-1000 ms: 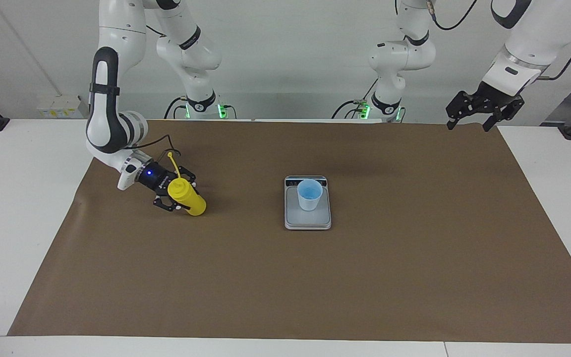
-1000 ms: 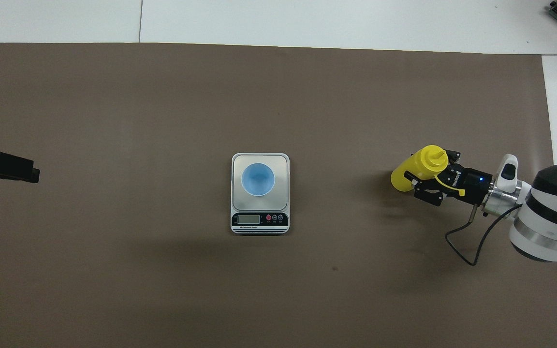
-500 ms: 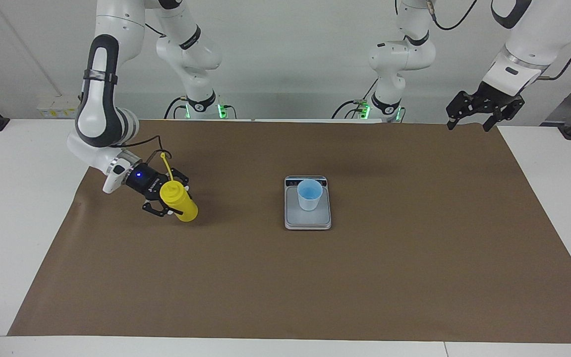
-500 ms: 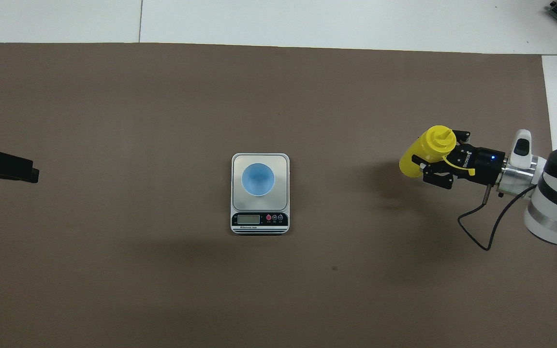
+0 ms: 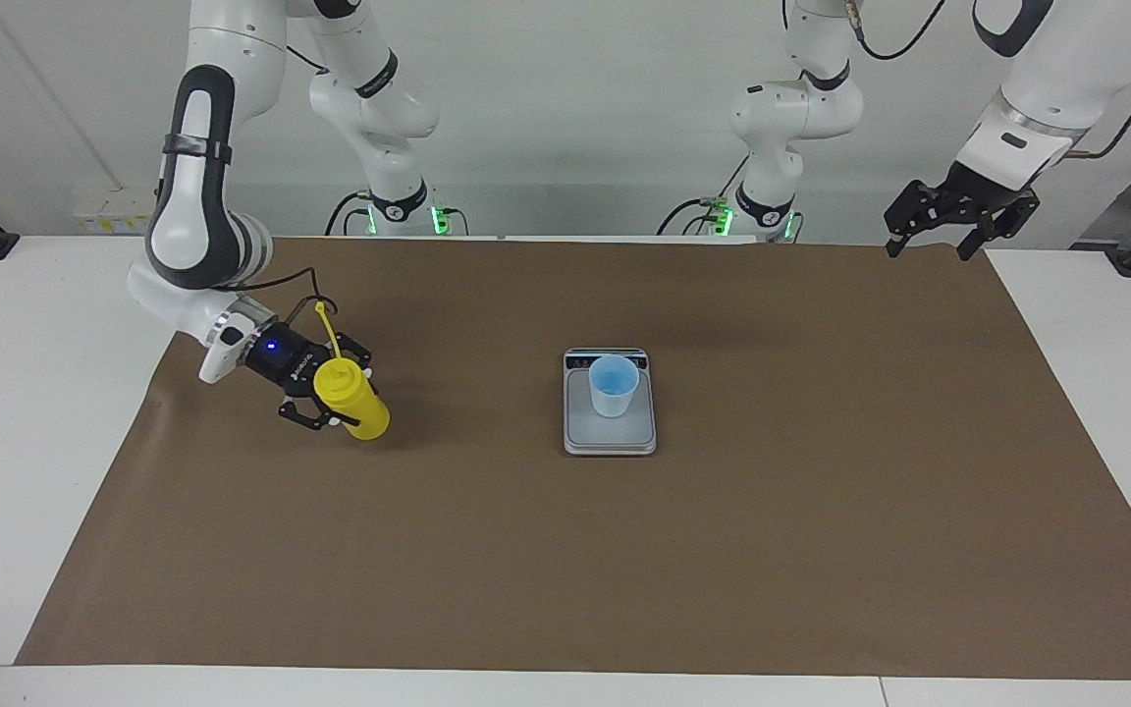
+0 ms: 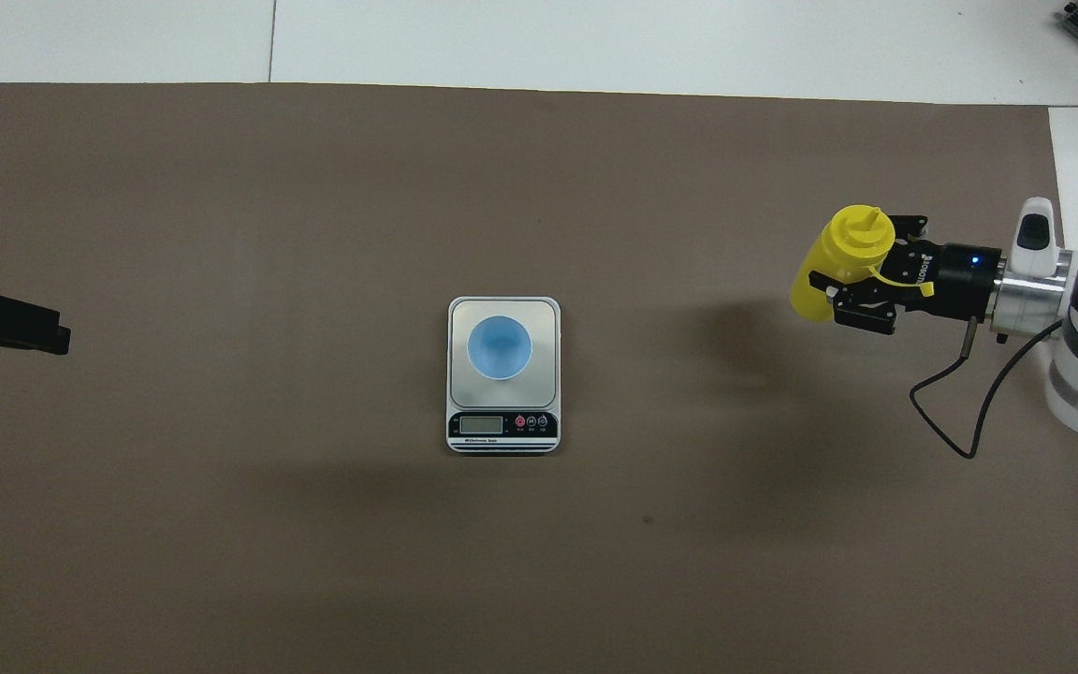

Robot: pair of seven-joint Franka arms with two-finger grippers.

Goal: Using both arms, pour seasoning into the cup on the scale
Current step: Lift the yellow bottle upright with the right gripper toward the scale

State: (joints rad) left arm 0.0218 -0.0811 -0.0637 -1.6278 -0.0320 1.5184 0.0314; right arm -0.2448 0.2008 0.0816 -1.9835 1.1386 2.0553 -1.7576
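The desk [image 5: 26, 393] is white and carries a large brown mat [image 5: 624, 550] that covers most of its surface.

The right arm [image 5: 197, 196] reaches down over the right arm's end of the mat. The left arm [image 5: 1027, 88] waits raised over the mat at the left arm's end, about midway along that end.

The scale [image 5: 610, 440] lies flat near the middle of the mat, its dark display strip [image 6: 502, 425] at the end nearer to the robots. The weighing plate [image 6: 544, 318] takes up the rest of its top.

The right gripper [image 5: 322, 391] is closed on the seasoning [image 5: 354, 401] — a yellow squeeze bottle, gripped around its body just below the shoulder, with the fingers clamped on either side. The bottle is tilted, nozzle end raised and leaning away from the robots and base angled down toward the mat; whether the base touches the mat cannot be told. It is well apart from the scale, toward the right arm's end of the desk. Its cap strap [image 5: 328, 329] sticks up over the gripper.

The left gripper [image 5: 929, 244] holds nothing — its fingers [image 5: 891, 245] stand spread wide, pointing down.

The cup [image 5: 613, 388] stands upright on the weighing plate, pale blue outside and brighter blue inside.
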